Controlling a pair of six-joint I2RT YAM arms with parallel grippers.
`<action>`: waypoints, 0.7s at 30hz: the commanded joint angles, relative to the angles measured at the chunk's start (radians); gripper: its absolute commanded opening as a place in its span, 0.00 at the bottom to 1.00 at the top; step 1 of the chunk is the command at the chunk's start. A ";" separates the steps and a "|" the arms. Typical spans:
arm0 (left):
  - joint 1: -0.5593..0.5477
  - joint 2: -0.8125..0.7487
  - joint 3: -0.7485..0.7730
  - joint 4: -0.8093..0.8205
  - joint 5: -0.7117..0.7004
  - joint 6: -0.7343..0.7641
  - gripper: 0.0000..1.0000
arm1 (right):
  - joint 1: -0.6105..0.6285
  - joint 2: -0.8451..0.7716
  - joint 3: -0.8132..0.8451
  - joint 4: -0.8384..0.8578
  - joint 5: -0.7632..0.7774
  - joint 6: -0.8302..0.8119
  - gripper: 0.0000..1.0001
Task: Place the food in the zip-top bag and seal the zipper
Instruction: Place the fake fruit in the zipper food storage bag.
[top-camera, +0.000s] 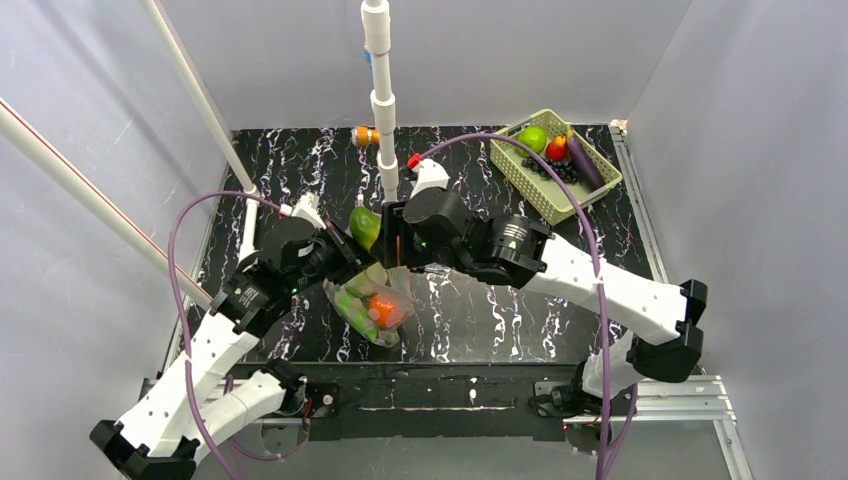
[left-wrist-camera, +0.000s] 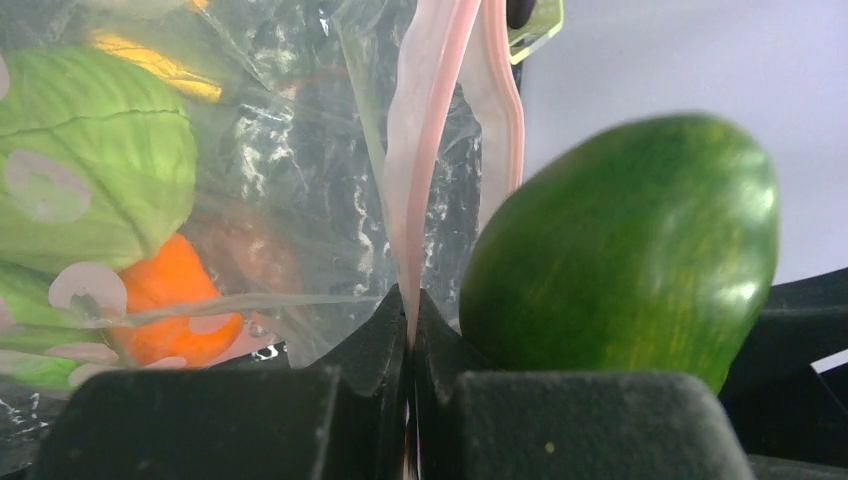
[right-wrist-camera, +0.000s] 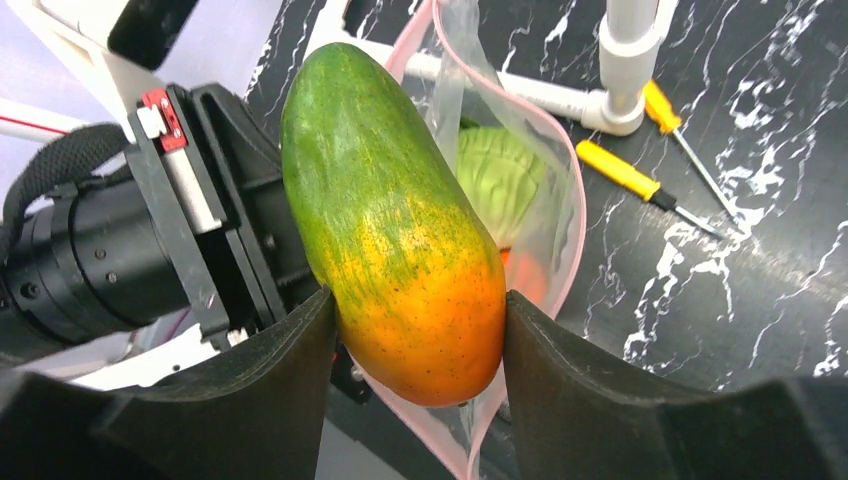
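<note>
L wrist view: L gripper (left-wrist-camera: 410, 305) clenched, matte black fingers (left-wrist-camera: 350, 350) pinching the zipper (left-wrist-camera: 425, 150), a thin pink strip running up to 12 o'clock. Zip-top bag (left-wrist-camera: 300, 130), clear crinkled film w/ mauve dots, spreads to 9 o'clock. Inside it show a veined pale-green leafy piece (left-wrist-camera: 90, 150) and a smooth orange ball (left-wrist-camera: 165, 290). Mango-shaped toy fruit (left-wrist-camera: 620, 250), glossy dark green w/ fine streaks, sits just beside the strip at 3 o'clock. R wrist view: R gripper (right-wrist-camera: 420, 300) grasps the fruit by its orange-yellow lower end, one black pad each side at 9 and 3 o'clock. Fruit oblong, tilted toward 11 o'clock, green at top grading to orange. Bag mouth is open as a pink-rimmed loop behind the fruit at 2 o'clock, leafy piece visible within. Fruit's low end overlaps the rim; whether it is past the rim, cannot tell. Two yellow-handled screwdrivers (right-wrist-camera: 620, 170) w/ thin metal shafts lie on the table (right-wrist-camera: 780, 280) at 1 o'clock, near the base of a white PVC post (right-wrist-camera: 625, 60). Top view: both grippers meet just left of table centre, fruit approx. upright betw. them, bag sagging toward 6 o'clock w/ greens and orange inside. Surface black, white-veined, marble-look. Pale green mesh basket (top-camera: 540, 195), rectangular, at 2 o'clock corner, well apart from the bag. It carries a round green fruit (top-camera: 533, 138), small red fruit (top-camera: 557, 148), long purple eggplant (top-camera: 585, 162) and a dark cluster, type unclear. Small orange item (top-camera: 365, 135) at 12 o'clock beside the post, type unclear.
</note>
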 joint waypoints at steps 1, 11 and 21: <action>-0.003 -0.064 -0.024 0.097 0.066 -0.073 0.00 | 0.039 0.070 0.106 -0.092 0.151 -0.085 0.27; -0.003 -0.108 -0.040 0.091 0.050 -0.093 0.00 | 0.070 0.128 0.130 -0.161 0.257 -0.104 0.28; -0.003 -0.102 -0.042 0.074 0.041 -0.081 0.00 | 0.104 0.113 0.136 -0.189 0.295 -0.163 0.45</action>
